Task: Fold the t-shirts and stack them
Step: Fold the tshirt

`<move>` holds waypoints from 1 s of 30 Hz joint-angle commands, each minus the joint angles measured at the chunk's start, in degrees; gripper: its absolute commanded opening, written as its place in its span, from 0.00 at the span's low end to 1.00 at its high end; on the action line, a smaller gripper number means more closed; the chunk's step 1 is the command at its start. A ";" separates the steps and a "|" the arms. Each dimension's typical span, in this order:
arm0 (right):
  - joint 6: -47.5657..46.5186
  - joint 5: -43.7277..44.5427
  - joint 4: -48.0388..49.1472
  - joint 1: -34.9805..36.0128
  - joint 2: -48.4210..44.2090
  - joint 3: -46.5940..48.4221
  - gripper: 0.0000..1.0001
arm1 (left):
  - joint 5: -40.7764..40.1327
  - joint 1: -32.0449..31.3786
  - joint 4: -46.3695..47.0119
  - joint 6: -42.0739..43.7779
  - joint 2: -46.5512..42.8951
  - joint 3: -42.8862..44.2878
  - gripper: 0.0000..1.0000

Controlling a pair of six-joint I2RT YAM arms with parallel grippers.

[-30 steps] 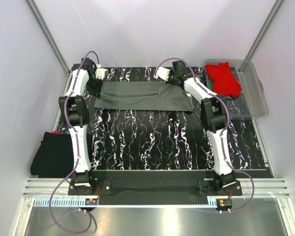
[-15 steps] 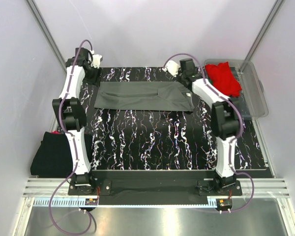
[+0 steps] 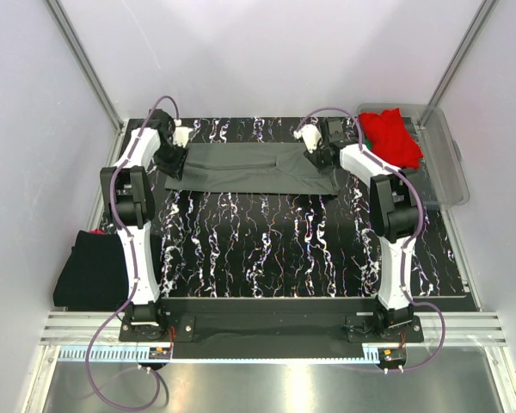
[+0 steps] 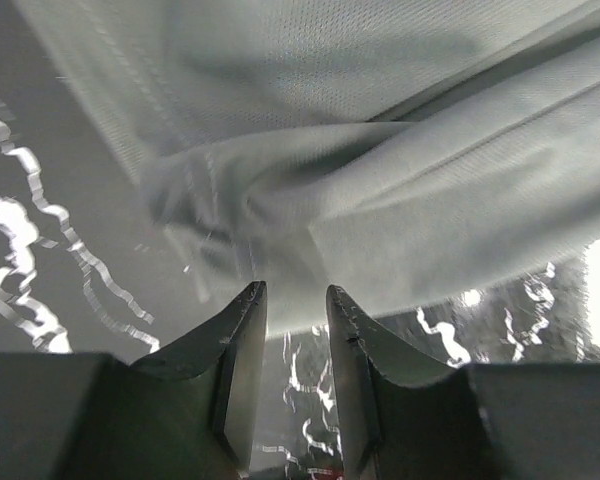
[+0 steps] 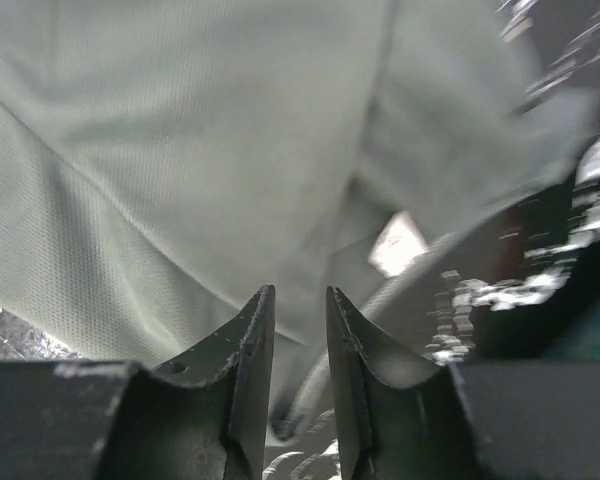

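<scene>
On my feed the left arm (image 3: pixel 136 206) and right arm (image 3: pixel 394 219) are white shells broken by black joint blocks, a purple cable (image 3: pixel 162 101) looping out behind each pincer, and the left gripper (image 4: pixel 295 292) and right gripper (image 5: pixel 298 292) end in dark, matte, wedge-shaped fingers (image 4: pixel 242 345).

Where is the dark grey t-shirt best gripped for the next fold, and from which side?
Probably at its two short ends, pinching from above: the dark grey t-shirt lies flat as a long band, with the left gripper and right gripper over those ends.
</scene>
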 commanded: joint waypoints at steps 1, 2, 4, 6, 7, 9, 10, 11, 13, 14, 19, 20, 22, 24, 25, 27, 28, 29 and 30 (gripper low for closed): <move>3.87 -3.34 -3.52 -0.28 0.77 3.72 0.34 | 0.27 0.11 1.33 1.12 1.63 2.78 0.34; 3.52 -3.17 -3.79 -0.19 1.38 3.99 0.34 | 0.09 0.11 1.33 1.03 2.25 3.31 0.34; 3.35 -2.29 -5.72 -0.28 2.00 4.60 0.35 | 0.18 0.02 1.25 0.68 2.95 3.84 0.34; 3.08 -1.85 -7.38 -0.72 2.09 4.78 0.36 | 0.36 0.11 1.42 0.50 3.40 4.19 0.34; 2.99 -1.85 -7.83 -0.81 1.92 4.78 0.38 | 0.36 0.11 1.42 0.33 3.40 4.19 0.34; 2.99 -1.94 -9.40 -1.33 1.48 4.69 0.38 | 0.18 0.11 1.42 0.33 3.57 4.37 0.34; 3.08 -1.93 -9.76 -1.42 1.04 4.52 0.39 | 0.01 0.11 1.42 0.41 3.75 4.37 0.34; 3.17 -1.93 -10.20 -1.60 0.69 4.43 0.38 | -0.17 0.11 1.42 0.42 3.75 4.37 0.34; 3.43 -1.85 -11.26 -2.04 -0.71 3.73 0.39 | -0.35 0.02 1.42 0.50 3.75 4.28 0.34; 3.52 -1.85 -11.26 -2.21 -1.51 3.29 0.39 | -0.52 0.02 1.33 0.50 3.75 4.28 0.34; 4.31 -2.90 -11.70 -2.30 -6.16 -0.04 0.39 | -1.84 0.02 1.42 0.33 4.19 4.28 0.34; 4.40 -3.08 -11.70 -2.30 -6.69 -0.58 0.39 | -2.02 0.02 1.42 0.33 4.28 4.19 0.34; 4.75 -3.43 -11.70 -2.30 -8.18 -1.98 0.39 | -2.46 0.11 1.33 0.42 4.19 3.67 0.34; 5.01 -4.22 -11.87 -2.56 -8.89 -2.60 0.39 | -2.63 -0.06 1.33 0.42 4.10 3.32 0.34; 5.19 -4.92 -12.05 -2.65 -9.42 -3.21 0.39 | -2.72 0.02 1.33 0.42 4.10 2.96 0.34; 5.37 -5.88 -12.66 -2.74 -10.04 -3.65 0.39 | -2.90 0.02 1.42 0.33 4.10 2.79 0.34; 5.37 -6.50 -12.75 -2.74 -10.21 -4.18 0.39 | -3.07 -0.06 1.42 0.33 4.27 2.61 0.34; 5.37 -6.77 -13.36 -2.74 -10.30 -4.36 0.39 | -3.25 0.02 1.42 0.33 4.28 2.61 0.34; 5.37 -6.86 -13.63 -2.74 -10.30 -4.45 0.39 | -3.34 -0.06 1.42 0.33 4.28 2.61 0.34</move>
